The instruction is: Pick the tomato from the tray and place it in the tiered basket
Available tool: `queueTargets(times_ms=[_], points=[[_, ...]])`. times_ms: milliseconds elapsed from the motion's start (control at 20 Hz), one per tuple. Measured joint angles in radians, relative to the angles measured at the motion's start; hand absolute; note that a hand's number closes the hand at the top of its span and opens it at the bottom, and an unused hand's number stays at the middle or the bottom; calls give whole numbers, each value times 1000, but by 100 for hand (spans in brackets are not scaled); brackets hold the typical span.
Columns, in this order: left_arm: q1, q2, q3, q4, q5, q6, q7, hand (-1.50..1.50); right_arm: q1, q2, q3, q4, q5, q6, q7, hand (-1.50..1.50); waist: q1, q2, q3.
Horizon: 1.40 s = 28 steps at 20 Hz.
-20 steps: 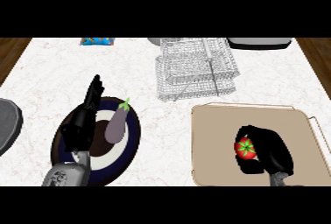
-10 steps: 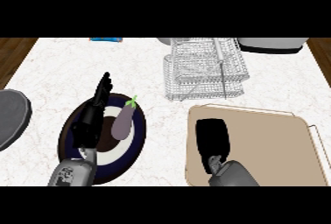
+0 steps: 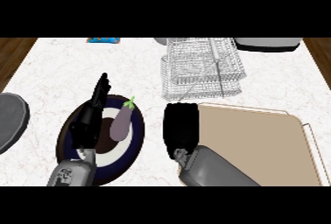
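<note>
White marbled counter [image 3: 58, 70]. Right robot hand [image 3: 180, 127] curled at the tray [image 3: 258, 140] edge, presumably grasping the hidden tomato. Left robot hand [image 3: 90, 118] rests released over plate [image 3: 129, 148]. Carry level toward tiered basket [image 3: 203, 65]; lower inside before releasing.

1. Only one view is showing: the head view, looking steeply down from above.
2. It is facing the counter [image 3: 58, 65], with the far edge running along the top.
3. It is sitting close, so the plate [image 3: 132, 151], tray [image 3: 258, 140] and basket [image 3: 203, 65] are filling most of it.
4. The two arms are coming in from the bottom edge, left hand [image 3: 87, 122] at left, right hand [image 3: 181, 127] at right.
</note>
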Motion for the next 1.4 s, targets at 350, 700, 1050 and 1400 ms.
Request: queueTargets(times_ms=[350,700,1050,1400], points=[[16,4,6,-10,1,3,5,0,-198,-5,-65,-143,-42,41,68,150,-20,-9,0],[19,17,21,-16,10,-3,10,0,-378,-6,-217,-189,-98,113,88,150,-29,-11,-1],[1,8,18,2,1,3,8,0,-529,-1,-389,-144,-191,104,104,150,-23,-5,0],[2,17,26,-4,13,-11,3,0,-644,3,-480,56,-152,60,66,150,-17,0,0]])
